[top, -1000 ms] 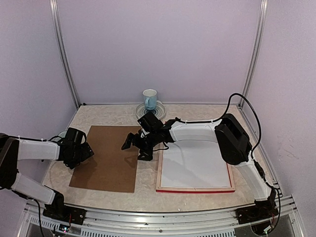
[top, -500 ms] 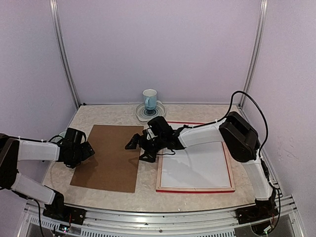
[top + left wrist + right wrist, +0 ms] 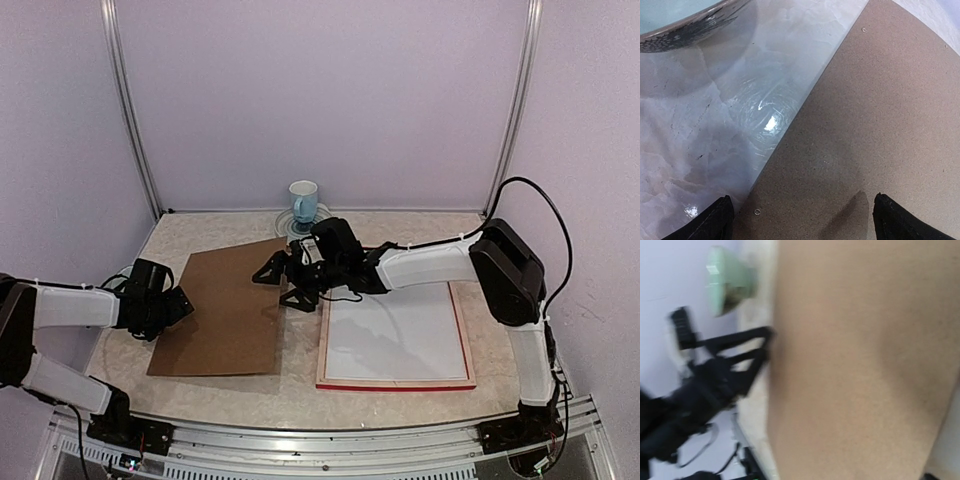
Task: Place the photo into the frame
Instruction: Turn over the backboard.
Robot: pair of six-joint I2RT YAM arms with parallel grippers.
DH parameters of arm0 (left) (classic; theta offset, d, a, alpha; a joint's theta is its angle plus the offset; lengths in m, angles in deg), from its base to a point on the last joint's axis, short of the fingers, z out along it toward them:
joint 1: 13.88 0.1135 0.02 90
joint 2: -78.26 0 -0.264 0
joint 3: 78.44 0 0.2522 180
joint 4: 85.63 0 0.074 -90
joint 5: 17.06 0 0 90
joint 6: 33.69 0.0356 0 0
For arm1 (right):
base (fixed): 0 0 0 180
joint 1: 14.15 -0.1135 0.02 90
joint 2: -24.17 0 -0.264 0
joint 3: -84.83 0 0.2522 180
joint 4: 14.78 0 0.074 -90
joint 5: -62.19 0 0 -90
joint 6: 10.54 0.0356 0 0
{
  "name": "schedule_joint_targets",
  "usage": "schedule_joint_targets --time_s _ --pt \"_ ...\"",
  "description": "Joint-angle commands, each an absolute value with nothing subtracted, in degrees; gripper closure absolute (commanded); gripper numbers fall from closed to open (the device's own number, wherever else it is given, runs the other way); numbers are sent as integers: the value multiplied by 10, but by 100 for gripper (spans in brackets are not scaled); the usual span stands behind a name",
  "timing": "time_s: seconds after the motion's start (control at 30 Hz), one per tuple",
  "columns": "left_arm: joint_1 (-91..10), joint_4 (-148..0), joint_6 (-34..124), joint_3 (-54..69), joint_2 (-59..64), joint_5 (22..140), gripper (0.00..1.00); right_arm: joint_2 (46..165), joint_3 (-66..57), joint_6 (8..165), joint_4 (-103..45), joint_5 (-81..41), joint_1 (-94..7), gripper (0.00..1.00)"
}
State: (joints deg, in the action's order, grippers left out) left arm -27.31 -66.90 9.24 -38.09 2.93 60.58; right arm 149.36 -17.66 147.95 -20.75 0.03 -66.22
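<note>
Right end effector (image 3: 285, 286) has lifted, spread, now at the right edge of the plain brown backing board (image 3: 225, 315), which sits skewed; left end effector (image 3: 174, 304) spread too; white-backed photo (image 3: 395, 335) seemingly lies in the red rectangular frame (image 3: 395, 385), backing next.

Narrow table (image 3: 298, 352) strip between brown board (image 3: 225, 315) and frame (image 3: 396, 385), right gripper (image 3: 284, 287) filling far end; mug (image 3: 303, 200) blocks back centre
</note>
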Motion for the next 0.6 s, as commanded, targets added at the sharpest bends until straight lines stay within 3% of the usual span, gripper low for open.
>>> schedule_joint_targets --time_s 0.0,0.57 --pt "-282 -678 79 -384 39 678 5 1442 -150 1471 -94 45 -666 1" --pt "-288 -697 56 -379 76 725 5 1397 -156 1454 -26 72 -662 1"
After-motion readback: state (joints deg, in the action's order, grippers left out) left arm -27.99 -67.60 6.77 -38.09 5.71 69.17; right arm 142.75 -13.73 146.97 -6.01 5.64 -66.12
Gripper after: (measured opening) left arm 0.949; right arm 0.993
